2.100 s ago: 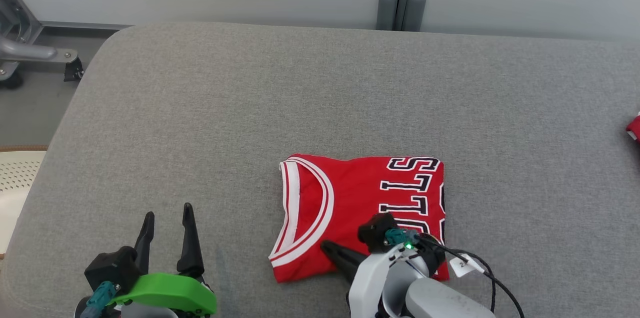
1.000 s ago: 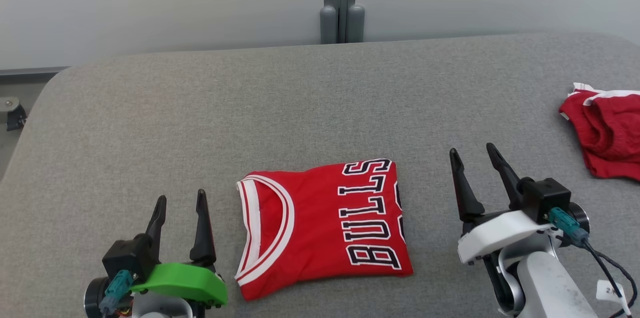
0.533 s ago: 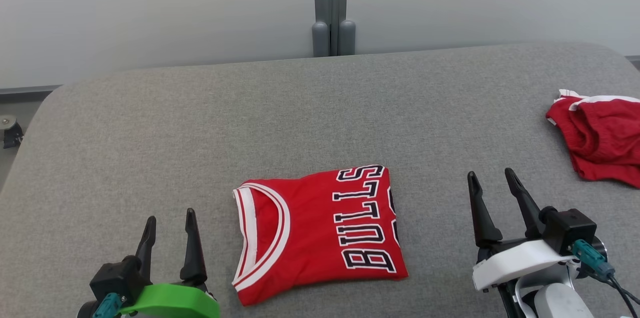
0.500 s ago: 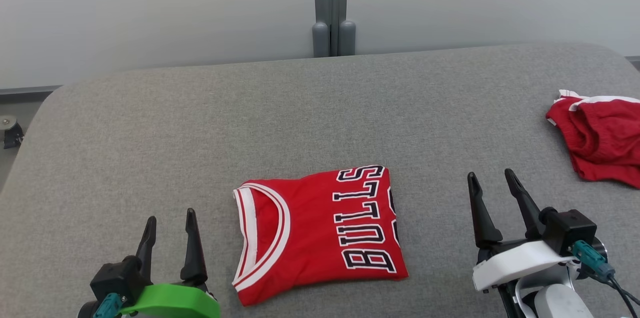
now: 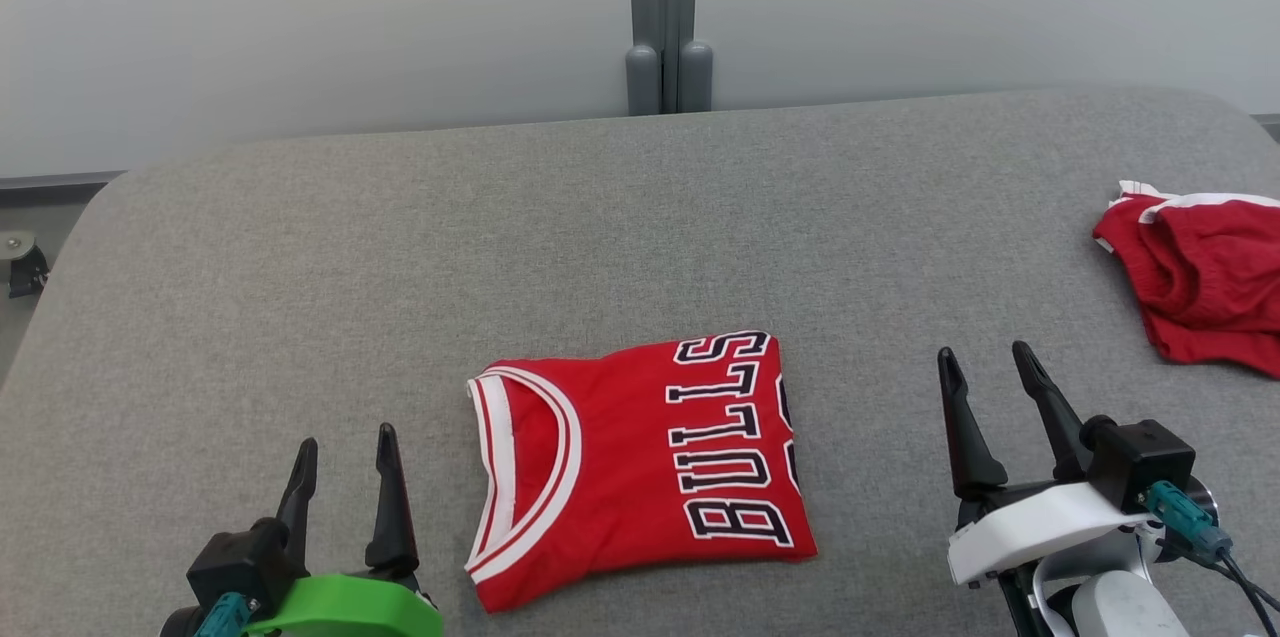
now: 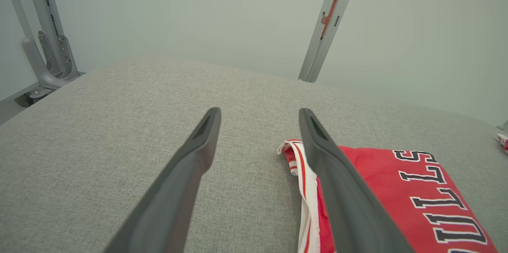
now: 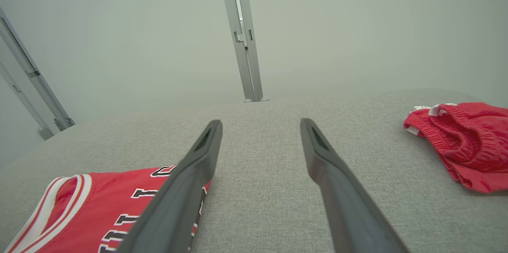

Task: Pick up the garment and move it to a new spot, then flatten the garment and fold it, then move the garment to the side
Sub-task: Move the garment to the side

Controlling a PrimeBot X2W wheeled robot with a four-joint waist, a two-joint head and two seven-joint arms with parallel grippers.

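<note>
Right gripper (image 5: 982,350) withdrawn from folded Bulls jersey (image 5: 640,467), now to its right, fingers spread, empty. Left gripper (image 5: 346,435) likewise parted, empty. Fold looks done.

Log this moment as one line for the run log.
jersey: folded, flat on cushion | left gripper: open, empty | right gripper: open, empty | shorts: crumpled, far right edge
</note>
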